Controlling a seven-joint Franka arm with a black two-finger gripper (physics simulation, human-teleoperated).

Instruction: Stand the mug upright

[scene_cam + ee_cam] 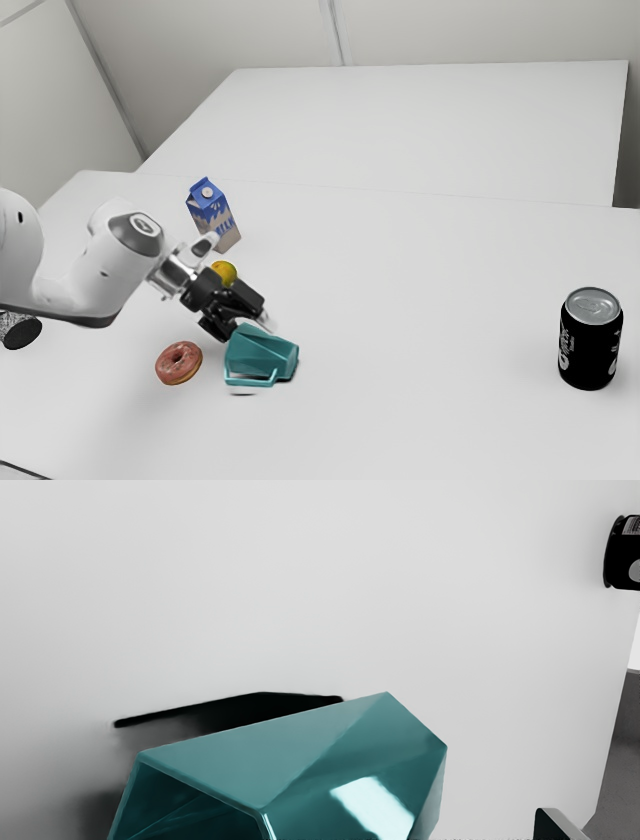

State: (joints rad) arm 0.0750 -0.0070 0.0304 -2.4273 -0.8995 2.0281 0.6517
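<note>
Tool (243, 326) is spread, not pinching anything: one fingertip (556, 825) stands off past the mug's base end with a visible gap. Mug (262, 355) is on its side at the desk (430, 300), right by the tips, on the side nearer the exterior camera. Can't tell if either finger touches it, or if it bears on the desk along its full length.

Long axis runs roughly across the exterior view: mouth toward the exterior view's left, doughnut (179, 363) side; base toward the exterior view's right, soda can (591, 338) side. Handle (250, 381) faces the exterior camera, away from the tool.

So not upright as it lies. Finger spread looks roughly in line with the mug's long axis, my read. Getting it up needs about a quarter turn, mouth end rising, base going down on the can side. Grip across the body looks safer than end to end; faceted walls could slip or roll. Watch the handle and the doughnut just beyond the mouth.
</note>
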